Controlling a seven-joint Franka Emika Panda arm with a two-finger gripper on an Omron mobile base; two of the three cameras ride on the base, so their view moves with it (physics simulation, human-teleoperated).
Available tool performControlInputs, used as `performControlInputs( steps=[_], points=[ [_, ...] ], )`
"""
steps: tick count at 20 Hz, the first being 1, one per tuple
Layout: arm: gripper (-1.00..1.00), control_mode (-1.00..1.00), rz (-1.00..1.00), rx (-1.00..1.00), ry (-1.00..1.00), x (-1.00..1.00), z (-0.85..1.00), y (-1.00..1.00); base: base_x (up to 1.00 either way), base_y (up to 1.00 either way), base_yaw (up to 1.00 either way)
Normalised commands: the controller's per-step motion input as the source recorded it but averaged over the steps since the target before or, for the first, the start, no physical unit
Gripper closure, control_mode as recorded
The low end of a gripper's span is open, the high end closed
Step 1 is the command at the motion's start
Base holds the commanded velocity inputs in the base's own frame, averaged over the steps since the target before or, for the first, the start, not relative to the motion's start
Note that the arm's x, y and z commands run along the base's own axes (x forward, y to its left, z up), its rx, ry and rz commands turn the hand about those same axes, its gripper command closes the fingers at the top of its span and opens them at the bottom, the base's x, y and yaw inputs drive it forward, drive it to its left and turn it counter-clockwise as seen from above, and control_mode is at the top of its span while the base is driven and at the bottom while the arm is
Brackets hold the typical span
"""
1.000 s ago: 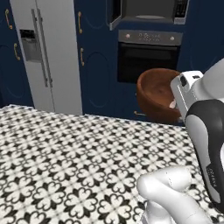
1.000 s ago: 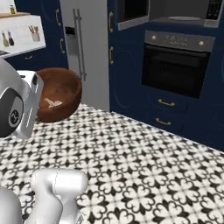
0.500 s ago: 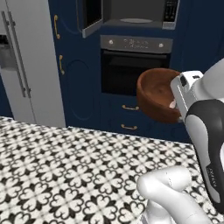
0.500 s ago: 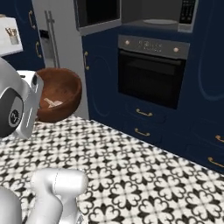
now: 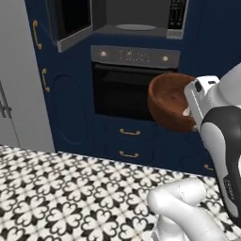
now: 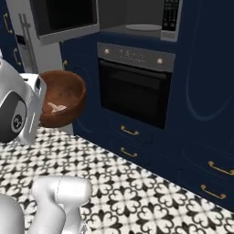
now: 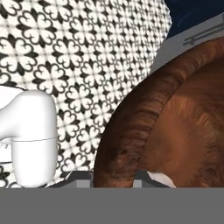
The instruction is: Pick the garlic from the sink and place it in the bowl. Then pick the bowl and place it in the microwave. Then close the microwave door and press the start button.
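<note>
While gripper (image 7: pixel 116 181) clamps rim, bowl (image 5: pixel 170 100) glossy reddish-brown, deep, round

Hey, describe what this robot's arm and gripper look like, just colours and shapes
The arm is glossy white with rounded, tubular links and dark grey-black joint sections. A round dark cap with a small white emblem sits on one joint. The gripper body is a light grey boxy block. No loose cables show.

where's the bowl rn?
The bowl is held up at the gripper, right of centre in the left base view, before the black oven, below the open microwave.
</note>
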Motion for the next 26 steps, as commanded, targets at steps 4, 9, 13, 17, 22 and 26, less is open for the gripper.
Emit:
performControlInputs(
  steps=[4,9,13,17,22,26],
  points=[
    [1.00,1.00,0.00,0.00,0.00,0.00,0.00,0.00,1.00,0.00,0.23],
    [1.00,1.00,0.00,0.00,0.00,0.00,0.00,0.00,0.96,0.00,0.36],
    [1.00,1.00,0.00,0.00,0.00,0.00,0.00,0.00,0.67,-0.04,0.29],
    [1.00,1.00,0.00,0.00,0.00,0.00,0.00,0.00,0.70,-0.57,0.01],
    [1.00,1.00,0.00,0.00,0.00,0.00,0.00,0.00,0.89,-0.38,-0.04],
    [1.00,1.00,0.00,0.00,0.00,0.00,0.00,0.00,0.75,0.09,-0.11]
  ],
)
